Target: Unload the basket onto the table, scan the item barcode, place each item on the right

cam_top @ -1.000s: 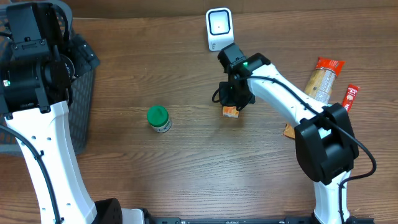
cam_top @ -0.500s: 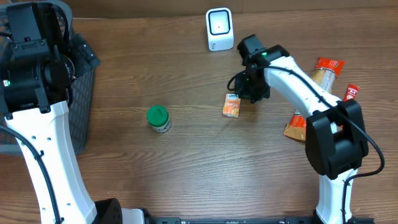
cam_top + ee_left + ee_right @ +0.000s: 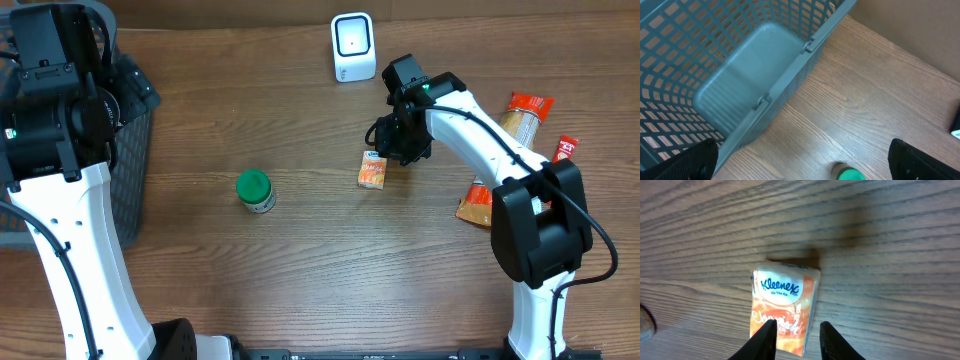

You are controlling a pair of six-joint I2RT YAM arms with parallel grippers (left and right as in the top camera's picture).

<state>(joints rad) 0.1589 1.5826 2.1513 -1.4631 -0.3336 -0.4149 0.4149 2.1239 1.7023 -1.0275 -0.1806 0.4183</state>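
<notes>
On the table point(image 3: 300, 290), tissue pack point(image 3: 373, 169) now lies released; both jaws stand open.

Tissue pack point(image 3: 785, 311): orange wrapper with a white top panel carrying a blue script logo, framed by the black fingers point(image 3: 762, 340) of my right gripper point(image 3: 797, 323), on a table point(image 3: 300, 270) of mid-brown wood with fine, darker grain running across it. Scanner point(image 3: 352, 45): white casing around a dark screen; jar point(image 3: 254, 190): bright green lid over a pale body; basket point(image 3: 740, 75): grey-blue plastic, its walls an open square lattice. My right arm point(image 3: 470, 130) is white with black joints, and beside it lie a tan packet with a red-orange end point(image 3: 520, 125) and a red sachet point(image 3: 566, 155).
</notes>
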